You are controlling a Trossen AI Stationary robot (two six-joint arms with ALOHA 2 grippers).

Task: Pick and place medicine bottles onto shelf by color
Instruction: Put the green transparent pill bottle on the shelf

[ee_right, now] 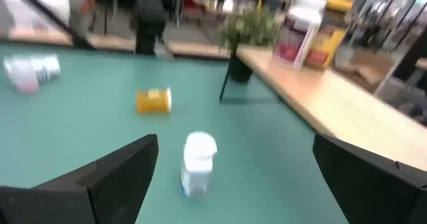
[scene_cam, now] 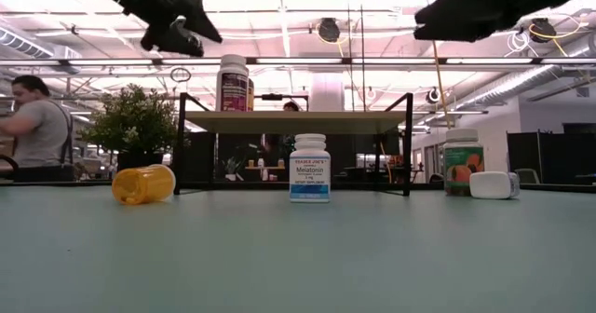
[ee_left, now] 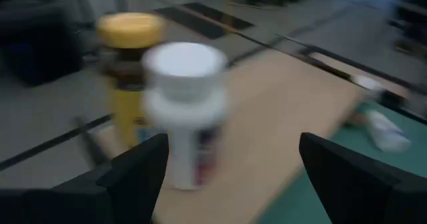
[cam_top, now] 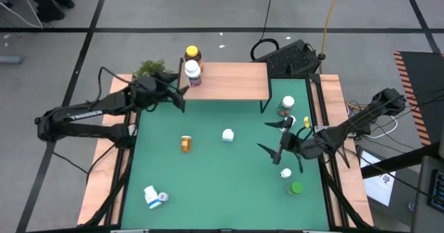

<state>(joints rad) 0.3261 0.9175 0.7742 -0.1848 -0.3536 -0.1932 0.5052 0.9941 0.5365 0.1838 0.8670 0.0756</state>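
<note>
The shelf [cam_top: 236,82] stands at the table's far edge. On its left end stand a yellow-capped amber bottle [cam_top: 192,53] and a white-capped bottle [cam_top: 192,72], both on their bases. My left gripper [cam_top: 182,98] hovers open just left of them, raised above the table; in its wrist view [ee_left: 230,177] the white-capped bottle [ee_left: 183,111] stands ahead. My right gripper [cam_top: 269,137] is open above the table's right half, pointing at a white blue-labelled bottle [ee_right: 198,163] standing upright. An amber bottle [cam_top: 186,144] lies on its side.
More bottles sit by the right edge: one upright [cam_top: 285,107], a white one [cam_top: 286,173], a green-capped one [cam_top: 296,188]. Two white ones [cam_top: 154,197] lie near left. A potted plant [cam_top: 149,68] stands beside the shelf. A person [scene_cam: 33,127] sits in the room beyond.
</note>
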